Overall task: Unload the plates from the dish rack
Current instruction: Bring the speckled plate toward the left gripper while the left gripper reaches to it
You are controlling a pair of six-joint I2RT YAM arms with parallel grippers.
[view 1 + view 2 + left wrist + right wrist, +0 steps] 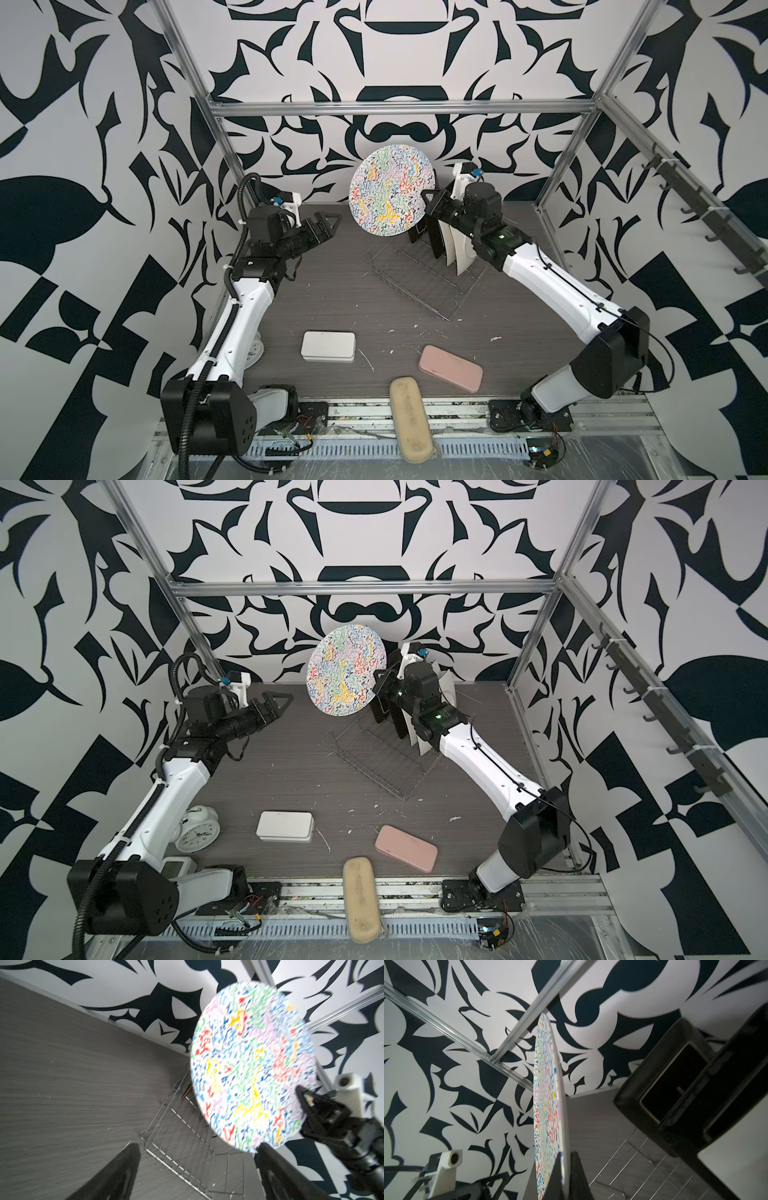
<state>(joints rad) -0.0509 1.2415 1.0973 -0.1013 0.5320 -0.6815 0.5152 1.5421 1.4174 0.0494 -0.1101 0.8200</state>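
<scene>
My right gripper (428, 202) (565, 1159) is shut on the rim of the round plate (392, 189) (347, 669) with the multicoloured squiggle face. It holds the plate upright in the air above the far left end of the dish rack (415, 274) (374, 758). Black square plates (434, 237) (675, 1084) and white-backed plates (461, 249) stand in the rack's right end, partly hidden by the right arm. My left gripper (332, 222) (199, 1147) is open and empty, low and left of the round plate (253, 1064), apart from it.
A white tin (328, 346), a pink case (451, 368) and a beige case (411, 419) lie near the front edge. An alarm clock (197, 829) stands behind the left arm. The patterned back wall rises just behind the rack.
</scene>
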